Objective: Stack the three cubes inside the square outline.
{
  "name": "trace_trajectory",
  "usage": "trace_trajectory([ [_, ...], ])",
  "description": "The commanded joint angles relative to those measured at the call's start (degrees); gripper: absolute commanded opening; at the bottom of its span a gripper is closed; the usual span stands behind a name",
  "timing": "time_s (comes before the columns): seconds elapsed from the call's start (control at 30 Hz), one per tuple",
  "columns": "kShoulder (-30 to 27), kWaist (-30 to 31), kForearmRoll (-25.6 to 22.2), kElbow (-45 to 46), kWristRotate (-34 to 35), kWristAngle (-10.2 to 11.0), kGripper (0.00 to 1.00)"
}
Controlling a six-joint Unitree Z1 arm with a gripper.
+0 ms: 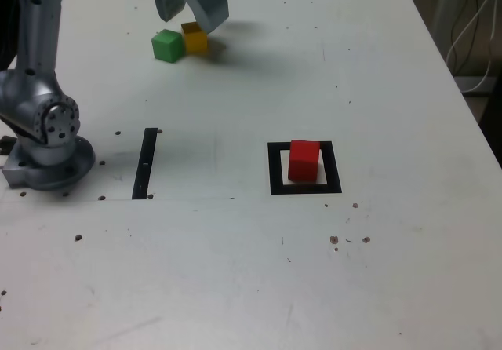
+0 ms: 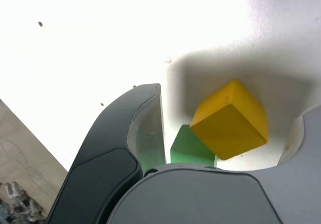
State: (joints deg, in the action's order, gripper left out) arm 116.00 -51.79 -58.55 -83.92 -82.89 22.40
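jaws spread wide, holding nothing.
my gripper (image 1: 190,16) hangs above the yellow cube (image 1: 194,38); green cube (image 1: 168,45) touches it, red cube (image 1: 303,160) sits inside the square outline (image 1: 306,187).

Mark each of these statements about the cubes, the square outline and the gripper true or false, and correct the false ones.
1. The red cube sits inside the square outline. True.
2. The green cube is stacked on the red cube. False: it rests on the table, beside the yellow cube.
3. The gripper is open above the yellow cube. True.
4. The yellow cube is clamped and lifted. False: it is on the table, between open jaws.
5. The black strip lies at the outline's exterior-view left. True.
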Motion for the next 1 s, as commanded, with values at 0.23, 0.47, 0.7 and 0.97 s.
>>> trace_trajectory([
  [0.23, -0.7, 0.5, -1.3, 0.1, -2.8, 0.0, 0.90],
  [0.47, -0.2, 0.8, -0.8, 0.7, -3.4, 0.0, 0.88],
  [0.7, 1.6, 1.3, 0.3, 0.9, -3.4, 0.0, 0.85],
  [0.97, 2.0, 1.4, 0.8, 1.3, -3.3, 0.0, 0.79],
])
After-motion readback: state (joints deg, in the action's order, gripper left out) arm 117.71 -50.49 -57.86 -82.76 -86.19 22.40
